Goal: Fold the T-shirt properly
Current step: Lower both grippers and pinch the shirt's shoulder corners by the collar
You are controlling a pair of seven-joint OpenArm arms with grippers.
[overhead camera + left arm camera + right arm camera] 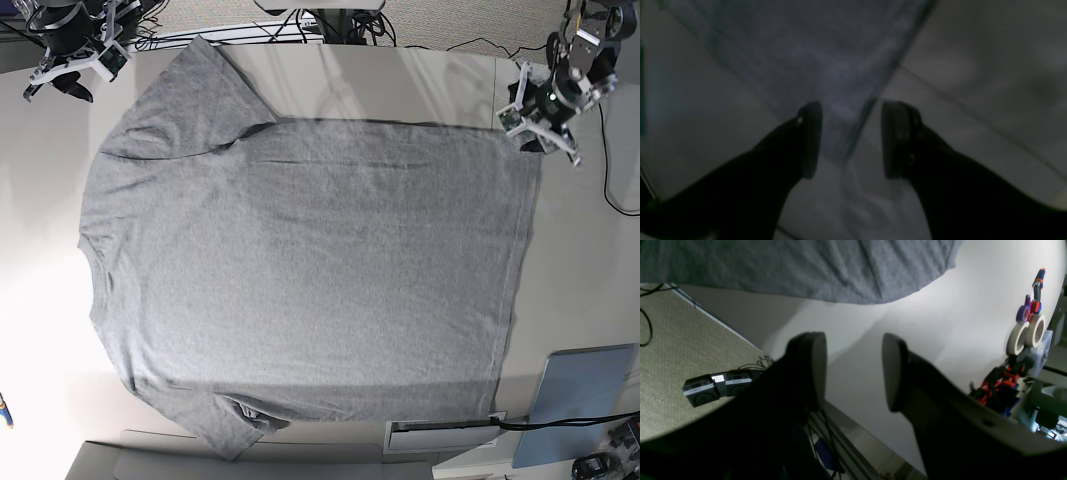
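The heather-grey T-shirt (pixel 310 270) lies spread flat on the table with its plain side up, collar to the left and hem to the right. My left gripper (pixel 532 132) is open at the shirt's far right hem corner. In the dark left wrist view that corner (pixel 840 83) points down between the two spread pads of the gripper (pixel 850 140). My right gripper (pixel 55 88) is open and empty at the table's far left corner, just off the far sleeve. In the right wrist view the gripper (pixel 853 370) hangs above bare table, with the sleeve (pixel 806 266) ahead of it.
A flat grey-blue panel (pixel 580 405) and a white box (pixel 440 435) lie at the near right. Tape rolls (pixel 1027 335) and coloured clutter stand past the table (pixel 907 340) in the right wrist view. Black boxes (pixel 716 388) and cables lie on the carpet beyond the table edge.
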